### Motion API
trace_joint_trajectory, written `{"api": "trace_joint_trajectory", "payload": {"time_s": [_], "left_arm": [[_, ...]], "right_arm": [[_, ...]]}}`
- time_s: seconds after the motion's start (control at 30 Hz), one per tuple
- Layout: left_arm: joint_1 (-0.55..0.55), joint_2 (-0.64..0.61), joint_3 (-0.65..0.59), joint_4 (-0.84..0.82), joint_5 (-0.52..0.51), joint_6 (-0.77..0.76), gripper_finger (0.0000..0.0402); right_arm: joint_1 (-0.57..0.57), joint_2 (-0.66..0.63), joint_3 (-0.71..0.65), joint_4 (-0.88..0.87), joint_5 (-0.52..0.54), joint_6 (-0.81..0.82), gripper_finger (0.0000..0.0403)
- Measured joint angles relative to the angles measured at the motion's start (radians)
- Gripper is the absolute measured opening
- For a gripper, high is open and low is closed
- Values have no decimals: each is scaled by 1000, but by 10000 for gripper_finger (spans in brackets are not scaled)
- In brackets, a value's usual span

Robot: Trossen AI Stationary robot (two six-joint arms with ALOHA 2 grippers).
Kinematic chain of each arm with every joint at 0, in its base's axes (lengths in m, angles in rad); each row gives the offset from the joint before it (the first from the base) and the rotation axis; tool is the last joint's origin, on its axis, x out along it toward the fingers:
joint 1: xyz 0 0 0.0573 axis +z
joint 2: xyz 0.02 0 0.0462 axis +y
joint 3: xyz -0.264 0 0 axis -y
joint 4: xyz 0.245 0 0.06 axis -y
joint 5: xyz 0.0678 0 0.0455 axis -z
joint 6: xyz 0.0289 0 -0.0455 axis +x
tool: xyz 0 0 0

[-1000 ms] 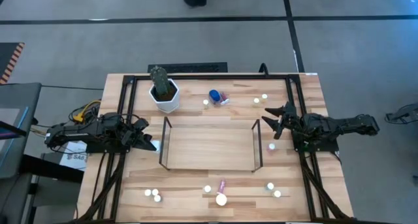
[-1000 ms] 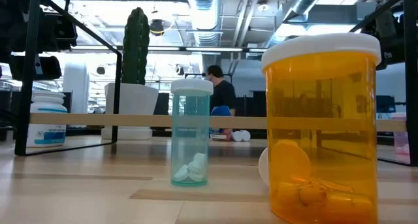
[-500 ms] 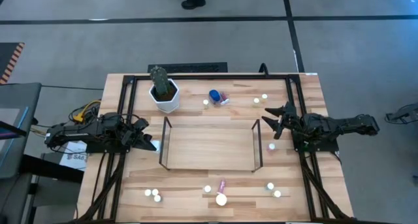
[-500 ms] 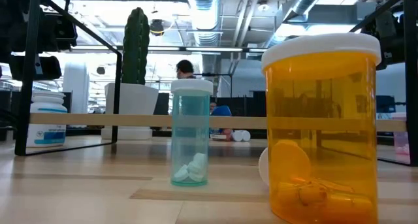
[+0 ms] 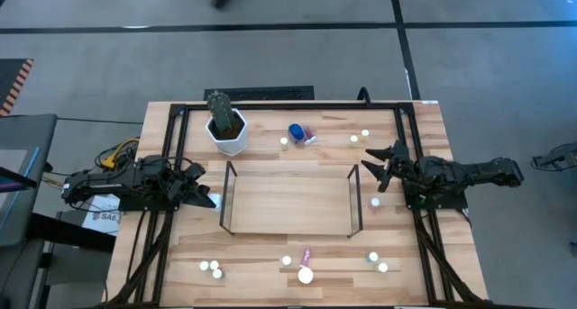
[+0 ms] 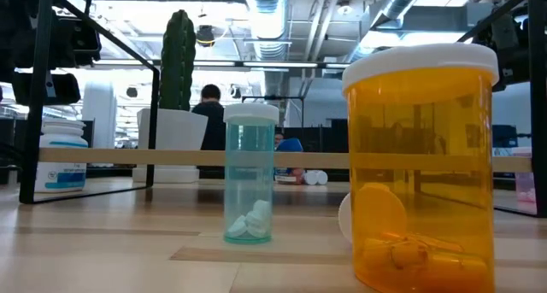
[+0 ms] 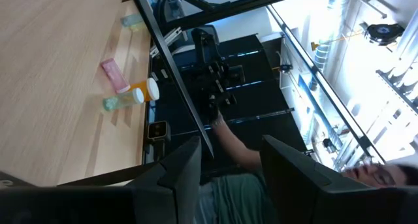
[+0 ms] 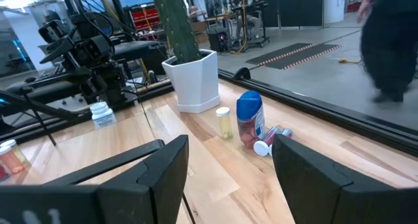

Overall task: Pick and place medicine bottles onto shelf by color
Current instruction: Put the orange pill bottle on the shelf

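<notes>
Beside the shelf's (image 5: 288, 201) short ends, left tool (image 5: 206, 199) and right tool (image 5: 374, 168) rest open, empty.

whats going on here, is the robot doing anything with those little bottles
Not at this moment. The left gripper sits beside the shelf's left end and the right gripper beside its right end, open; neither holds anything. The shelf is bare. The medicine bottles lie scattered on the table, some behind the shelf near the cactus pot, others in front of it. Sorting by color has not started.
</notes>
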Motion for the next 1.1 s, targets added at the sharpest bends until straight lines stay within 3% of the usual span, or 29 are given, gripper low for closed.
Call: {"api": "trace_joint_trajectory", "payload": {"time_s": [0.2, 0.5, 0.8, 0.93, 1.1], "left_arm": [[0, 0, 0, 0, 0, 0, 144], [0, 0, 0, 0, 0, 0, 144], [0, 0, 0, 0, 0, 0, 144], [0, 0, 0, 0, 0, 0, 144], [0, 0, 0, 0, 0, 0, 144]], "right_arm": [[-15, 0, -3, 24, 7, -146, 244], [-13, 0, -5, 79, 5, 177, 244], [-14, -1, -3, 251, 7, 203, 244], [-34, -1, -1, 283, 103, 177, 244], [-49, -1, -1, 281, 109, 206, 244]]}}
